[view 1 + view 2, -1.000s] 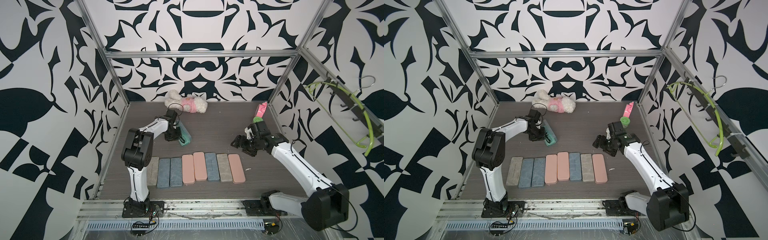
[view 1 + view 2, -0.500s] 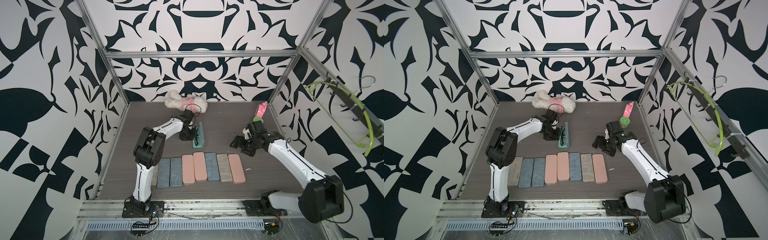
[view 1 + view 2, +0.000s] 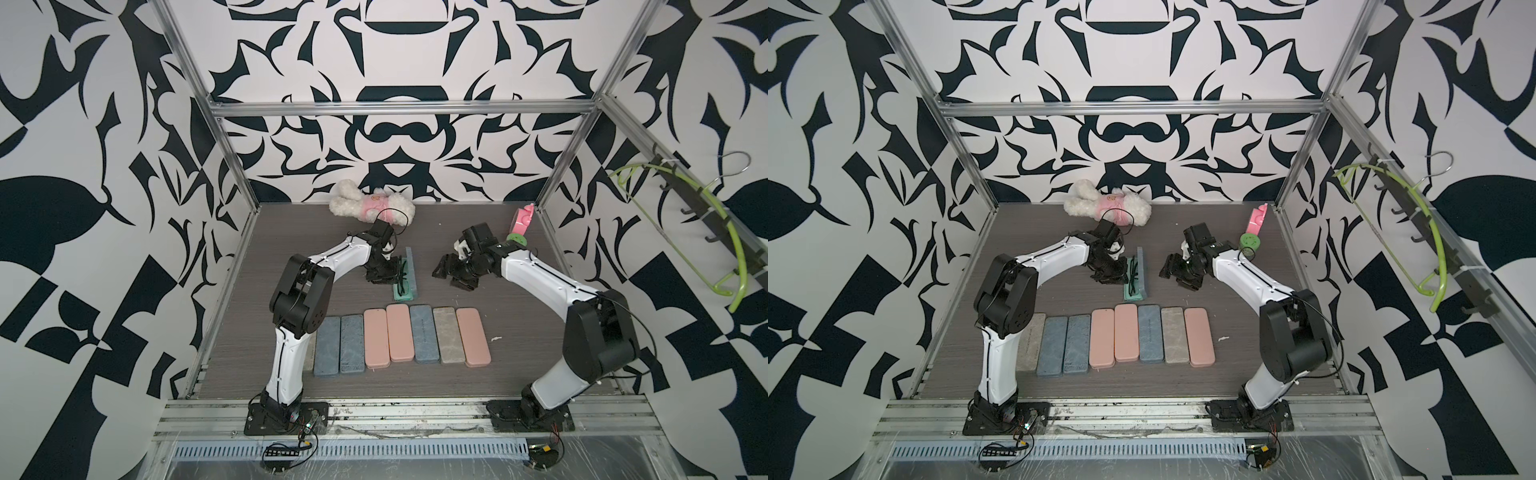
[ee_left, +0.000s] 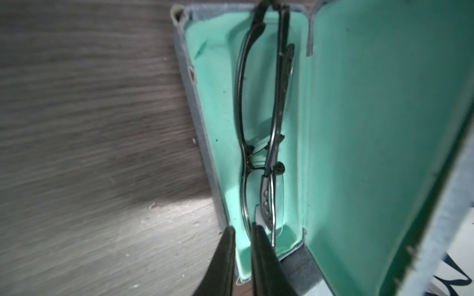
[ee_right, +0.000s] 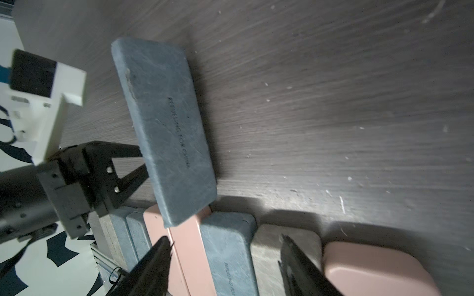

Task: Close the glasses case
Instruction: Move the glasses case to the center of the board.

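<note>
Beside the glasses case [image 3: 404, 293], right claw [image 3: 451, 277] hangs open, empty. Left wrist cam shows glasses [image 4: 264, 128] inside, right wrist just the lid [image 5: 164, 128] from outside. Left claw [image 4: 243, 229] sits at the rim, can't tell if it's gripping.

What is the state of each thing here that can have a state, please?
glasses case: open, lid standing upright.
glasses: folded, lying inside the case's base.
row of cases: all closed, lying flat.
left gripper: jaws almost together at the open case's rim; grip unclear.
right gripper: open, holding nothing.
</note>
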Robot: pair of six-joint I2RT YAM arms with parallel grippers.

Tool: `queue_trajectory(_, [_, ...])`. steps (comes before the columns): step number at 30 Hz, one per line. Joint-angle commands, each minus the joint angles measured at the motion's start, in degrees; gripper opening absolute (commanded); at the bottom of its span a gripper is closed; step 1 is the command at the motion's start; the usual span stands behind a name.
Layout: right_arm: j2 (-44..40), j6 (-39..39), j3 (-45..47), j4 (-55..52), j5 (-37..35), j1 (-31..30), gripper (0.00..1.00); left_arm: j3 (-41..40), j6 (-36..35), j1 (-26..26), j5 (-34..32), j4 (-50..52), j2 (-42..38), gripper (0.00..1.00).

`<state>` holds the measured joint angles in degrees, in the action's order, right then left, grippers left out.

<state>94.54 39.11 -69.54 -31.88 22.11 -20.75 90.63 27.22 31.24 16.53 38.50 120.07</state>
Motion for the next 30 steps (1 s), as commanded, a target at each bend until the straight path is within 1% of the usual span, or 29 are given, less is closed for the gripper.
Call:
queue_trajectory(1, [2.0, 0.9, -5.0, 2.2, 0.7, -1.2, 0.67, 1.1, -0.5, -0.8, 2.8, 2.2, -2.9, 0.22])
queue_trajectory(6, [5.1, 0.9, -8.8, 3.6, 0.6, -2.6, 0.61, 0.5, -0.9, -2.9, 3.6, 1.9, -5.1, 0.24])
queue_trajectory(8, [6.2, 1.0, -10.2, 3.7, 0.4, -2.8, 0.57, 0.5, -1.1, -3.9, 3.5, 1.4, -5.4, 0.24])
queue_trajectory(10, [7.5, 1.1, -11.1, 4.4, 0.5, -3.1, 0.54, 0.5, -1.1, -4.8, 3.0, 0.9, -5.0, 0.24])
queue_trajectory(15, [10.4, 0.8, -13.5, 5.0, -0.2, -4.3, 0.46, -1.0, 0.1, -5.4, 4.8, -2.8, -3.9, 0.23])
queue_trajectory(19, [11.8, 0.4, -14.2, 4.5, -2.1, -5.0, 0.42, -0.4, 0.3, -5.4, 6.2, -3.1, -3.8, 0.23])
queue_trajectory(22, [12.0, 0.5, -13.4, 6.2, -2.2, -5.4, 0.39, -0.4, 0.4, -5.4, 6.5, -3.6, -4.1, 0.23])
queue_trajectory(25, [12.2, 0.4, -13.4, 6.8, -2.6, -6.0, 0.38, -0.6, 0.8, -5.4, 7.7, -4.2, -3.7, 0.24])
queue_trajectory(30, [12.7, 0.0, -13.3, 6.7, -3.2, -6.6, 0.35, -0.9, 1.2, -5.3, 8.0, -4.8, -2.4, 0.24])
